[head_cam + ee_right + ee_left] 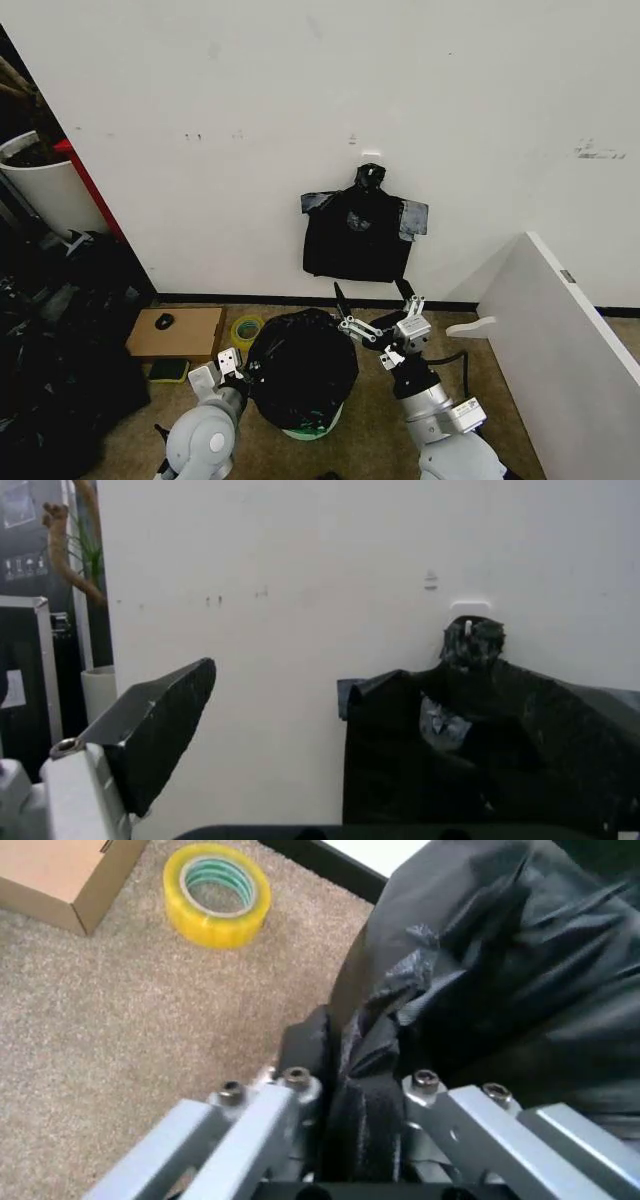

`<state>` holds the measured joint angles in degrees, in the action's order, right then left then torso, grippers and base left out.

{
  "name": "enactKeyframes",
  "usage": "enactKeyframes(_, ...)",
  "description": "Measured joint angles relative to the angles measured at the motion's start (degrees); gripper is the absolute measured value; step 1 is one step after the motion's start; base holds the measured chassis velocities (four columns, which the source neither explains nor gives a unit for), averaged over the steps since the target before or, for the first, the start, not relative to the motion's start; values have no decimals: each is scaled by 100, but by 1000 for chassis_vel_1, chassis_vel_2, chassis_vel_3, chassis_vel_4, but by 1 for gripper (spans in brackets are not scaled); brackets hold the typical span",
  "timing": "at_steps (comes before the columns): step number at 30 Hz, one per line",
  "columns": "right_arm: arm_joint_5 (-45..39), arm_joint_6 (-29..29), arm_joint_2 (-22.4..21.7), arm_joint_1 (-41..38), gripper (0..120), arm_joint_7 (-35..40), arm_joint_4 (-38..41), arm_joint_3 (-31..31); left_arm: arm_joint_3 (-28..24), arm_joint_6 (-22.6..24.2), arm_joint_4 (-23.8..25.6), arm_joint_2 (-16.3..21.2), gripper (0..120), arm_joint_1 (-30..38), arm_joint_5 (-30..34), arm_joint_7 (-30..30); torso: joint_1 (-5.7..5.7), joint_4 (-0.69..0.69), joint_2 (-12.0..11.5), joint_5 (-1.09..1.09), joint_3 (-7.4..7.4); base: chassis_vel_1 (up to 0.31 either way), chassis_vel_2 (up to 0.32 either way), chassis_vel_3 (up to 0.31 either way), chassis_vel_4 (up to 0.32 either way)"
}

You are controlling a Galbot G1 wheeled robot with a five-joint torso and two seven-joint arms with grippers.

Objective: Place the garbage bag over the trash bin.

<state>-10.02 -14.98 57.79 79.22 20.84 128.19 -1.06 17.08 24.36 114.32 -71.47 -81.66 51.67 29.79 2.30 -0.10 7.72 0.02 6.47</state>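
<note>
The garbage bag sits low in the middle of the head view, draped over the trash bin so that only a pale green-white sliver of the bucket peeks out beneath the black plastic. Both arms flank it, one on each side.

What matters, as I judge it, is the left edge of the bag. The left gripper is pressed right against that side, lower left of centre. In the left wrist view its metal fingers are closed on a bunched fold of the black film, which rises from between them into the bulk of the bag. So the plastic runs up and away from that hand, towards the bin's top.

The right gripper stands at the bag's upper right, just beside the bulge, its two dark fingers spread wide and pointing up towards the wall. I cannot see it touching the plastic. In the right wrist view one fingertip shows at lower left, and beyond it hangs the flat black bundle on the wall, with nothing between the jaws.

The left arm reaches in low from the bottom edge, elbow down. The right arm rises from lower right, wrist cocked upward. A roll of yellow tape and a cardboard box lie on the carpet to the left, close to the bin.
</note>
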Motion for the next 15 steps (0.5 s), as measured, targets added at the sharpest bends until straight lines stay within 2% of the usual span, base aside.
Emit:
enactKeyframes(3, 3, 35, -4, 6, 100, 25, 11, 12, -2, -60, 2, -29, 26, -28, -64, -64, 0, 0, 0, 0, 0, 0, 0, 0, 0)
enactKeyframes(6, 3, 61, -12, 8, 100, 49, 28, 19, -1, -67, 16, -35, 32, -38, -75, -76, 0, 0, 0, 0, 0, 0, 0, 0, 0)
enactKeyframes(9, 12, 80, -4, 17, 100, 74, 33, 32, 38, -87, 121, -22, 48, -101, -77, -131, 0, 0, 0, 0, 0, 0, 0, 0, 0)
enactKeyframes(11, 14, 81, -2, 20, 100, 75, 31, 32, 46, -87, 140, -17, 51, -111, -77, -133, 0, 0, 0, 0, 0, 0, 0, 0, 0)
enactKeyframes(15, 49, 93, 24, 39, 100, 78, 7, 27, 139, -211, 320, 65, 69, -237, -270, -145, 0, 0, 0, 0, 0, 0, 0, 0, 0)
